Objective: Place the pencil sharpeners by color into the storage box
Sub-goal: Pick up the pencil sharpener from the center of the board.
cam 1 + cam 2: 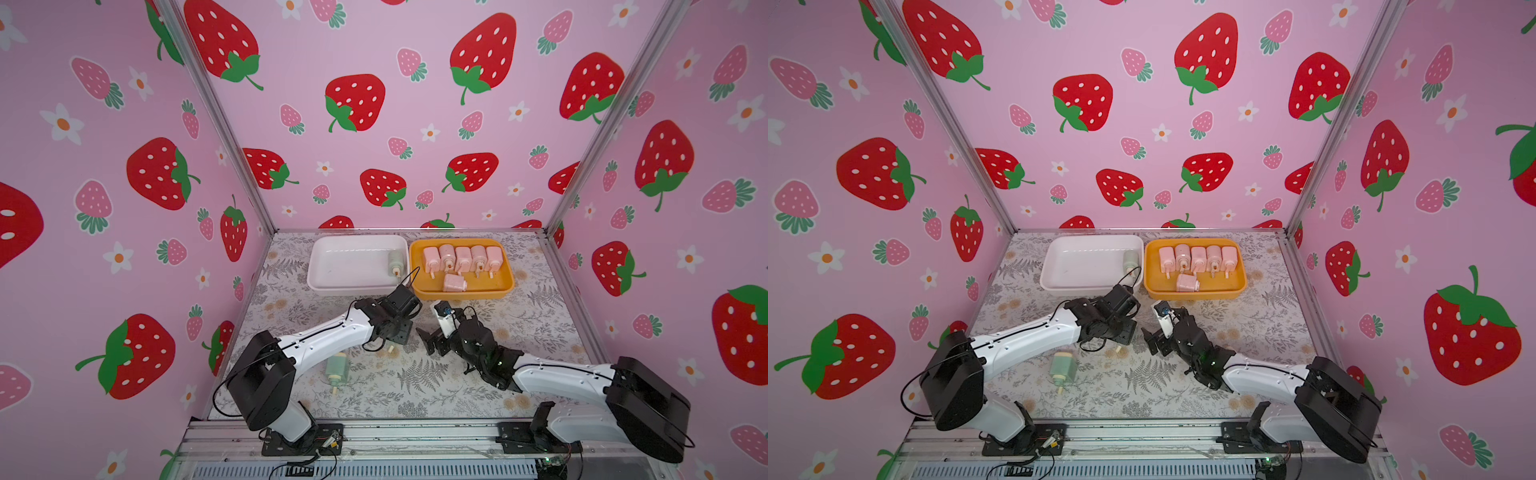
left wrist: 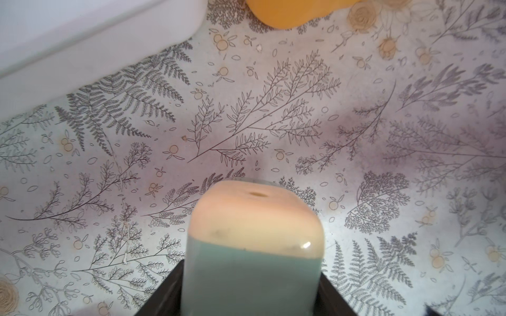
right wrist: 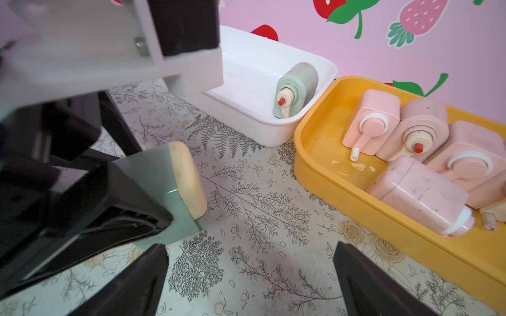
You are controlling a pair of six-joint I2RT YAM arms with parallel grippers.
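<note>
Flowery table (image 1: 415,395): six pink sharpeners (image 1: 462,258) sit in the orange tray (image 1: 461,294). White tray (image 1: 349,262) has one green sharpener (image 1: 395,262); left jaws hold a second green (image 2: 252,246), a third green (image 1: 336,368) waits. Right jaws are open.

Strawb. walls (image 1: 415,33), fern-print tbl (image 1: 415,386).

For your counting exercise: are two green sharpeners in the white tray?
No, the white tray holds only one green sharpener.
</note>
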